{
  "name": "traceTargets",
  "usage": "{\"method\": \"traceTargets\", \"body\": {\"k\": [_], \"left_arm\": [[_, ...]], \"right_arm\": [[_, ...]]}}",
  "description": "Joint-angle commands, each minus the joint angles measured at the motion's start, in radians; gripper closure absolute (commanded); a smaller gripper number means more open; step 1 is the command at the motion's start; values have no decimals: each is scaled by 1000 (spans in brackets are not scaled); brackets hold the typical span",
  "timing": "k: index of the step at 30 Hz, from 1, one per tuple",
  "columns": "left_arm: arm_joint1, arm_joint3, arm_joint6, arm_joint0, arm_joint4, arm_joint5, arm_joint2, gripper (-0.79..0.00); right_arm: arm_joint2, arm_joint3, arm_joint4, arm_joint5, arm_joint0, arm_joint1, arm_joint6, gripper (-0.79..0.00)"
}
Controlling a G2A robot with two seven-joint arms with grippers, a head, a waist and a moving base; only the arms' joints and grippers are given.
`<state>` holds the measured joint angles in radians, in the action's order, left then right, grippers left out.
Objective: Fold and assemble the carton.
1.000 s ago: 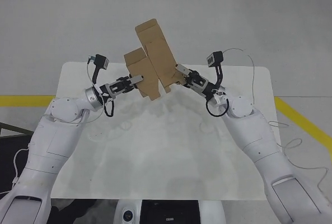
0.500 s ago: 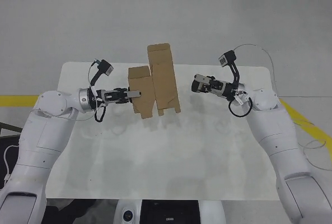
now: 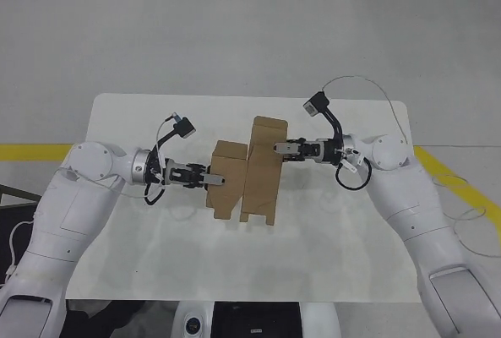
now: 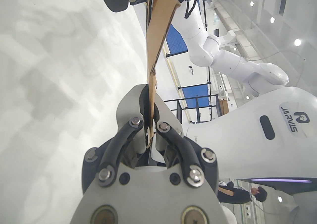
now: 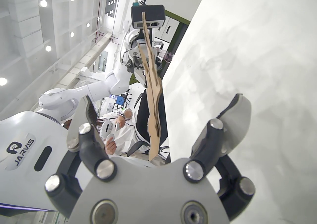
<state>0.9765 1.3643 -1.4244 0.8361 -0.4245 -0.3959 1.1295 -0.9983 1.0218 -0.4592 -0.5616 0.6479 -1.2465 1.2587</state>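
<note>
The left hand (image 4: 148, 103) was clamped on one side edge of the flattened carton (image 3: 263, 177), holding it well above the middle of the desk (image 3: 233, 270). The carton's long axis ran away from the robot, crosswise to both hands. At its opposite edge the right hand (image 5: 161, 108) had its fingers apart, with the cardboard between them but ungripped. The carton was unopened and held nothing.

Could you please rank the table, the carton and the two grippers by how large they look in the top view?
1. table, by far the largest
2. carton
3. left gripper and right gripper: they look alike in size, so I would not rank one over the other.
</note>
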Motion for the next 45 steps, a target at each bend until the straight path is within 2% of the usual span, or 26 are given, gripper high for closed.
{"method": "traceTargets", "body": {"k": [1, 2, 3, 4, 5, 7, 10, 11, 24, 25, 26, 27, 34, 45], "left_arm": [[-4, 1, -1, -2, -9, 1, -10, 0], [-6, 2, -2, -3, -15, 2, -15, 0], [-8, 1, -3, -5, -21, 3, -21, 0], [-10, 0, -4, -7, -28, 4, -25, 0], [-12, 0, -4, -9, -32, 4, -29, 0], [-16, -3, -3, -13, -37, 3, -37, 0], [-22, -8, 8, -17, -35, -8, -45, 0], [-24, -9, 12, -18, -35, -12, -49, 0], [-44, -25, 36, -34, -75, -36, -88, 0], [-45, -25, 36, -35, -80, -36, -91, -40], [-46, -27, 38, -36, -88, -38, -93, -597], [-46, -28, 43, -38, -96, -43, -92, -785], [-44, -98, 149, -41, -178, -110, -52, -785], [-30, -74, 440, -8, -173, -46, -20, -785]], "right_arm": [[9, 12, -5, -8, 6, 4, -8, -785], [13, 18, -7, -13, 8, 6, -13, -767], [18, 22, -9, -17, 10, 8, -17, -625], [21, 25, -13, -21, 12, 11, -21, -542], [24, 22, -19, -21, 13, 13, -22, -385], [31, 22, -31, -16, 13, 17, -16, -296], [43, 26, -49, -4, 13, 22, -4, -37], [46, 27, -53, -1, 12, 24, -1, 0], [75, 19, -155, 36, 6, 35, 36, 0], [76, 21, -162, 39, 6, 36, 38, 0], [75, 23, -172, 39, 7, 36, 39, 0], [74, 25, -184, 39, 8, 37, 39, 0], [58, -40, -193, -16, -3, 33, -24, 0], [67, 8, -126, 3, 15, 3, -357, 0]]}}
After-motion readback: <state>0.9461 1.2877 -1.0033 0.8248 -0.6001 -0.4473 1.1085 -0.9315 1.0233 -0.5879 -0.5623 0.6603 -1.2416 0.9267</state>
